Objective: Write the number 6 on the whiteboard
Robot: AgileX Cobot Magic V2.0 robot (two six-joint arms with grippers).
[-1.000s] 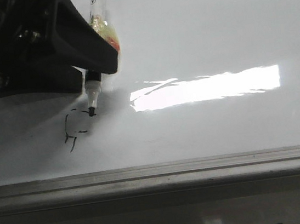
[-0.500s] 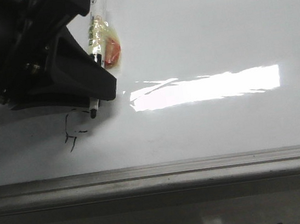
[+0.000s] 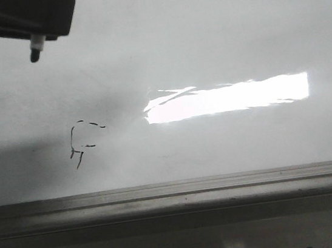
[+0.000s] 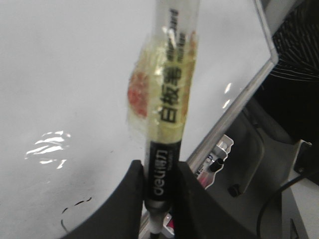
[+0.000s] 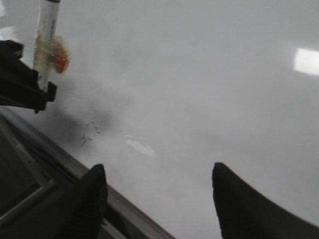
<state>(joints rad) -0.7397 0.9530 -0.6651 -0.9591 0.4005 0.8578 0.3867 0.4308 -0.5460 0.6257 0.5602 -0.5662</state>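
Observation:
The whiteboard fills the front view, with a bright glare patch. No large digit 6 shows on it; only a small broken black scribble of short dashes, which also shows in the left wrist view and the right wrist view. My left gripper is shut on a black marker with yellowed tape round its barrel. In the front view the gripper is at the top left, the marker tip well above the scribble. My right gripper is open and empty over the board.
A grey metal ledge runs along the board's bottom edge. In the left wrist view the board's metal frame runs diagonally, with a small white tray of pens beyond it and a dark mesh object behind.
My left gripper has moved up and to the left with the marker; its tip has left the scribble. The scribble now shows uncovered, with a dashed top stroke.

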